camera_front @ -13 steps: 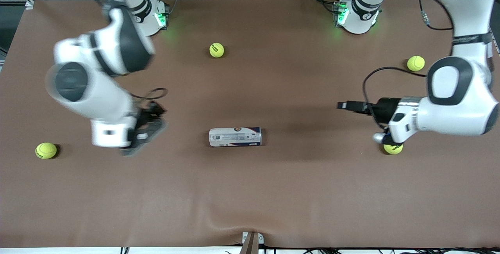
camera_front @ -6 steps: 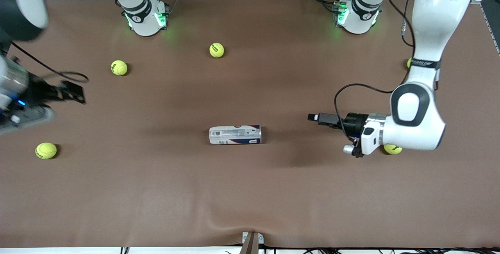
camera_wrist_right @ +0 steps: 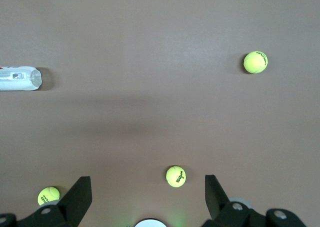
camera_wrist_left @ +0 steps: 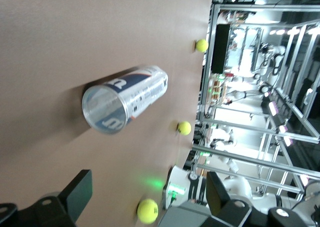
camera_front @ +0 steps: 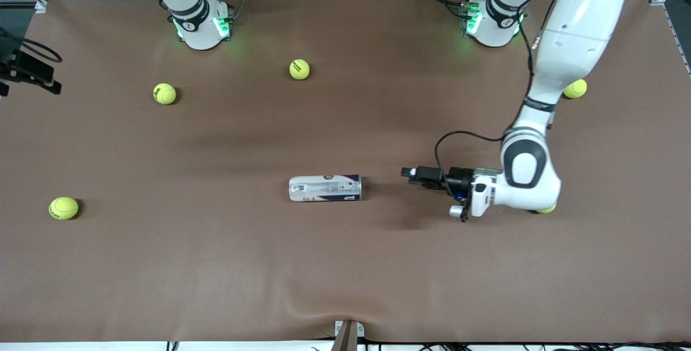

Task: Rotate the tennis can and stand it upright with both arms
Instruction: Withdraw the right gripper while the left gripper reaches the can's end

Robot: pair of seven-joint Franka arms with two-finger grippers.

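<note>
The tennis can (camera_front: 325,188) lies on its side near the middle of the brown surface (camera_front: 345,264), its long axis running along the surface from one arm's end toward the other. Its clear, open-looking end faces the left arm's end, as the left wrist view shows (camera_wrist_left: 125,105). Nothing touches it.

The left tool (camera_front: 413,173) hangs low over the surface just beside that end of the can, pointing toward it but apart from it. Its 2 fingers (camera_wrist_left: 80,189) stand wide open in the left wrist view and hold nothing. The left arm (camera_front: 567,48) reaches down from its base (camera_front: 491,21) and bends back toward the can.

The right tool (camera_front: 32,73) shows only at the edge of the front view, over the right arm's end of the surface, well apart from the can. In the right wrist view its fingers (camera_wrist_right: 80,194) are spread wide and empty, looking down on the surface from high up, with the can (camera_wrist_right: 20,78) at the border of that view.

5 tennis balls show on the surface: 1 near the right arm's base (camera_front: 299,69), 1 toward the right arm's end (camera_front: 164,93), 1 nearer the front camera at that same end (camera_front: 63,208), 1 beside the left arm's forearm (camera_front: 575,88), and 1 mostly hidden under the left arm's wrist (camera_front: 546,209).
</note>
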